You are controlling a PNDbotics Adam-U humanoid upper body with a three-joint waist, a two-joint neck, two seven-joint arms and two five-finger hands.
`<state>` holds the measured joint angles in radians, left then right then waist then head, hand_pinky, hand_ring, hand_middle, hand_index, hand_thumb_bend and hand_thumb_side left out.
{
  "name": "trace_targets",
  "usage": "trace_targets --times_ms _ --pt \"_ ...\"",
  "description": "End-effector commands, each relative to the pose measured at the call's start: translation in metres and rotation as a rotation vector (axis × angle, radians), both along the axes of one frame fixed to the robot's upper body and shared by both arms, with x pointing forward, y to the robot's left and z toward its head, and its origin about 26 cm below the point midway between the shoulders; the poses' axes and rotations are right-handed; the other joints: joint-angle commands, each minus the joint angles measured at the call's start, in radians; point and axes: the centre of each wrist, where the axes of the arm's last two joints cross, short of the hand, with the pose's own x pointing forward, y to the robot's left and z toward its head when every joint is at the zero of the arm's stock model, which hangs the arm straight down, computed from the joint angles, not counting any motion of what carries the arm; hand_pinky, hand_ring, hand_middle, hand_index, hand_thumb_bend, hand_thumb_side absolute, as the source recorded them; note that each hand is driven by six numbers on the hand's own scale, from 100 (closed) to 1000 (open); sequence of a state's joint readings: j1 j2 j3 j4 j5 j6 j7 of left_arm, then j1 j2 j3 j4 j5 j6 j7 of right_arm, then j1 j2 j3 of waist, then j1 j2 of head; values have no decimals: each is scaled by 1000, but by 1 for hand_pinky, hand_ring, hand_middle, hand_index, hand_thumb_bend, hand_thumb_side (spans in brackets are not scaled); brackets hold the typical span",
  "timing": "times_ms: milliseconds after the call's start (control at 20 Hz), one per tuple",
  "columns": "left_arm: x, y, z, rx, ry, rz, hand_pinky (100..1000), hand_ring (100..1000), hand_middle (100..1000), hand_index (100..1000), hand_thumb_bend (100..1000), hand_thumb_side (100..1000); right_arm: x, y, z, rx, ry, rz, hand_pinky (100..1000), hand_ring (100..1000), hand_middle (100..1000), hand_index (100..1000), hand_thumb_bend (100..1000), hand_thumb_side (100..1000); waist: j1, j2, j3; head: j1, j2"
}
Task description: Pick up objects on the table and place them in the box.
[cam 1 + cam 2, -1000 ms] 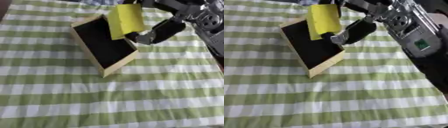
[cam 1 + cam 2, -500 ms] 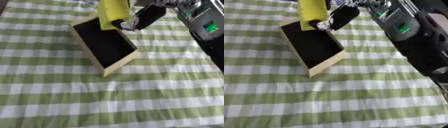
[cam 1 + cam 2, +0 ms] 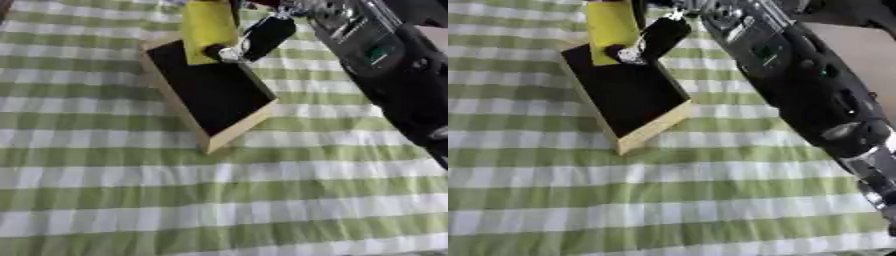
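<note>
one thick yellow rectangular block point(image 3: 208, 30), seemingly stiff and light, is pinched at its lower edge by the black right hand point(image 3: 255, 40), just above the shallow black-lined wooden box point(image 3: 210, 90)

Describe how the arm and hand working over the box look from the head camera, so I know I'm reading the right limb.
The right arm is a bulky black casing with silver-grey joint rings near its lower end and a small green marking on a panel. The right hand is black with rounded, glossy fingers and a few pale metal bits at the knuckles. No loose cables are visible.
</note>
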<state>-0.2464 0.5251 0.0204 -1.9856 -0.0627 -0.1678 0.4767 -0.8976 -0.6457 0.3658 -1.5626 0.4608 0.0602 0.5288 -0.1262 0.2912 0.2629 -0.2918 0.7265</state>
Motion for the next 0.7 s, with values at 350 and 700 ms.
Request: trace_targets --times_ms 350,700 --pt "-1 -1 7 3 -30 -9 641 707 633 776 821 1000 17 -11 -11 -43 12 -29 686 511 533 653 100 377 11 -5 7 -8 -9" --pt "-1 -2 7 1 -29 -9 640 707 632 776 819 1000 25 -14 -18 -80 49 -4 815 765 742 783 153 416 13 3 11 -15 -6"
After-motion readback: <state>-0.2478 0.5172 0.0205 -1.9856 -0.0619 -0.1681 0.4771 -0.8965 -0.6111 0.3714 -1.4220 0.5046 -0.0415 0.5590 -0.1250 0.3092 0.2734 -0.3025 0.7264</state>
